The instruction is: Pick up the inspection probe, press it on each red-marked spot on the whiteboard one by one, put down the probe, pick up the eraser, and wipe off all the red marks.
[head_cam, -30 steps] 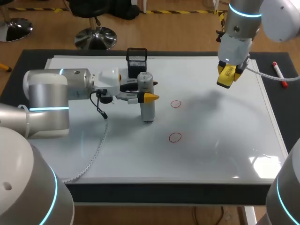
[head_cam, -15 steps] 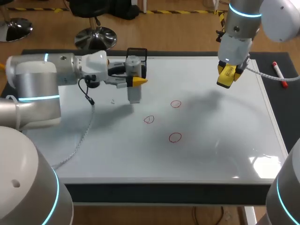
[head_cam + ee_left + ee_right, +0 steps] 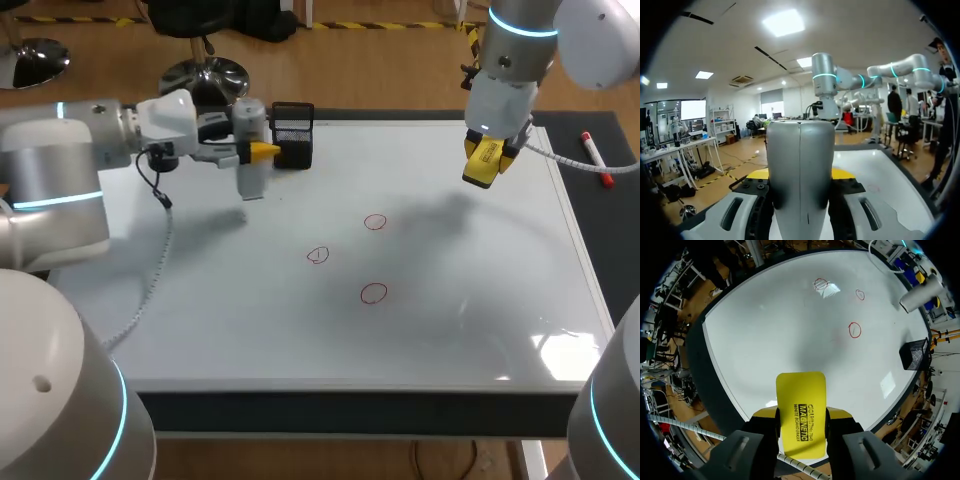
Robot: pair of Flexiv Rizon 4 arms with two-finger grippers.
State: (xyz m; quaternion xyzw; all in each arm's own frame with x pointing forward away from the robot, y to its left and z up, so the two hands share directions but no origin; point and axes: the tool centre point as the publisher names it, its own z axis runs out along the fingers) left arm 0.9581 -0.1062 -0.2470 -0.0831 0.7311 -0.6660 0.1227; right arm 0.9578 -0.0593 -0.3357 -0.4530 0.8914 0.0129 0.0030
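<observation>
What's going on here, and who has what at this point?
The left gripper is shut on the grey probe, holding it upright above the whiteboard near its back left corner, beside a black mesh holder. The right gripper is shut on the yellow eraser, hanging over the board's back right part. Three red circles sit unwiped near the board's middle, so erasing has not begun.
</observation>
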